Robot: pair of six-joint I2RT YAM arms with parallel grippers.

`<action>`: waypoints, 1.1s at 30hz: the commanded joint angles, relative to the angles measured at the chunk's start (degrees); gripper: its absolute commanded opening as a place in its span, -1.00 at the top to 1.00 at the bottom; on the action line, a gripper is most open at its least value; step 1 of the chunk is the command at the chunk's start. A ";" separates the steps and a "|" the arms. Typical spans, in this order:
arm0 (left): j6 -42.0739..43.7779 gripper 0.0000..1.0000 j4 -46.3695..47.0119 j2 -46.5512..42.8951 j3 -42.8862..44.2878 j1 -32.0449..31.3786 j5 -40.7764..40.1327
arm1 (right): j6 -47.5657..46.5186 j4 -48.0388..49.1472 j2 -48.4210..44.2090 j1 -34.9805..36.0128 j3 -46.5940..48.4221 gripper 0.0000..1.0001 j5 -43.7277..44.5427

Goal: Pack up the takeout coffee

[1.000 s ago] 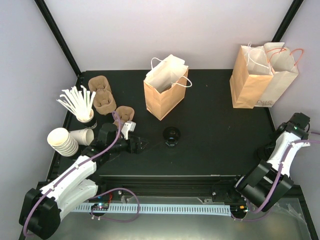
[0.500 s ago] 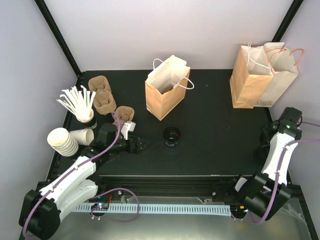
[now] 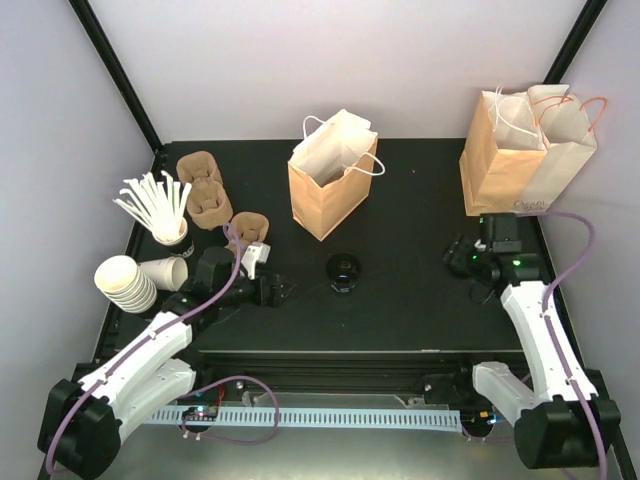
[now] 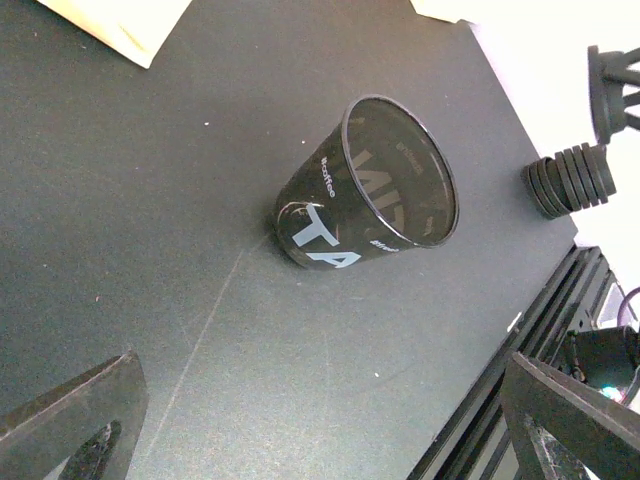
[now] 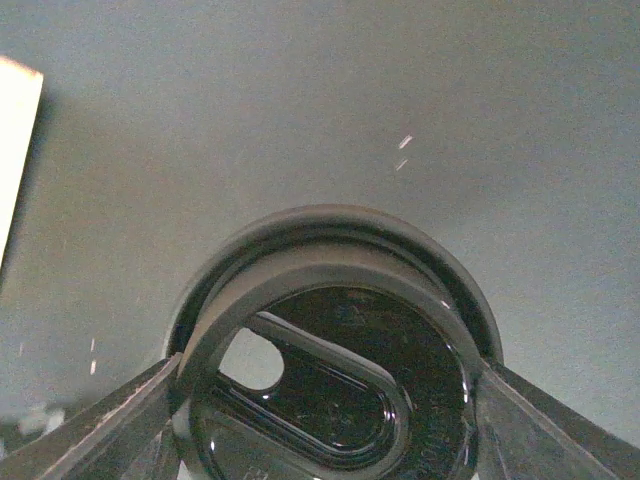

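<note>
**Coffee on the mat, a lid in the right claw**

The takeout coffee (image 3: 343,270) stands upright near the middle of the black table (image 3: 420,200), in front of the open brown paper bag (image 3: 325,195) and apart from it. From above it is only a glossy black disc. The left wrist view shows dark printed sides with pale lettering and a dark open mouth.

The left gripper (image 3: 286,290) sits just left of the cup with its fingers spread wide, touching nothing. Only their tips show, in the lower corners of the left wrist view.

The right gripper (image 3: 455,260), well to the cup's right, is clamped on a black lid (image 5: 330,390). The frame's bottom edge cuts that lid off, and from above it is lost against the dark claw.
</note>
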 commanded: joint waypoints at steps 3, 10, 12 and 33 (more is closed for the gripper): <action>0.46 -0.97 -0.30 1.05 4.30 -0.33 -0.84 | -0.46 2.41 -2.42 13.80 -4.10 -0.54 -5.62; 0.79 -0.97 -0.19 2.54 5.73 -0.34 0.87 | -0.52 5.85 -2.61 26.93 -8.09 -0.55 -10.28; 0.20 -0.97 0.70 2.57 5.28 -0.35 2.02 | -0.42 6.71 -2.77 29.45 -8.79 -0.55 -10.35; -8.08 -0.97 10.40 2.27 -1.85 -1.53 8.41 | 0.12 15.93 0.98 42.22 -9.77 -0.58 -13.17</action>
